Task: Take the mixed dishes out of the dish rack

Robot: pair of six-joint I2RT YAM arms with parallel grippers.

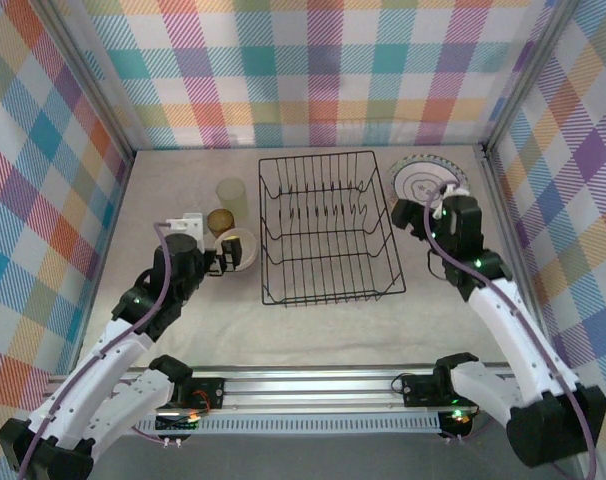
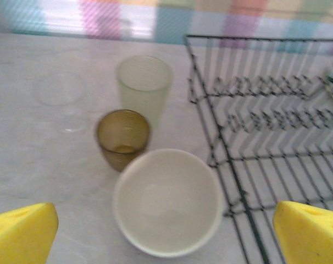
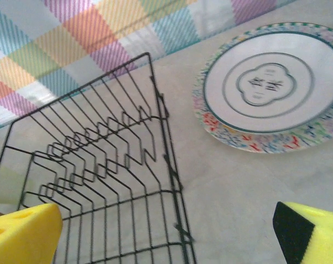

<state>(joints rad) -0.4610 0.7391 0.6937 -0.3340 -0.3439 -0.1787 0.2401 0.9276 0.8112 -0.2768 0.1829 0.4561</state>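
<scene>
The black wire dish rack [image 1: 333,297] sits mid-table with nothing in its slots. Left of it stand a pale yellow-green cup [image 1: 231,193], an amber cup [image 1: 220,221] and a cream bowl [image 1: 237,247]. My left gripper [image 1: 226,258] hovers open well above the bowl [image 2: 166,201], its yellow fingertips [image 2: 21,234] wide on either side. A faint clear cup [image 2: 59,88] stands further left. A ringed plate [image 1: 428,180] lies flat right of the rack. My right gripper [image 1: 423,213] is open above the rack's right rim [image 3: 165,148], near the plate [image 3: 271,85].
Plaid walls close in the table at the back and both sides. Bare tabletop lies in front of the rack and between the rack and the plate. The arms' rail runs along the near edge [image 1: 313,385].
</scene>
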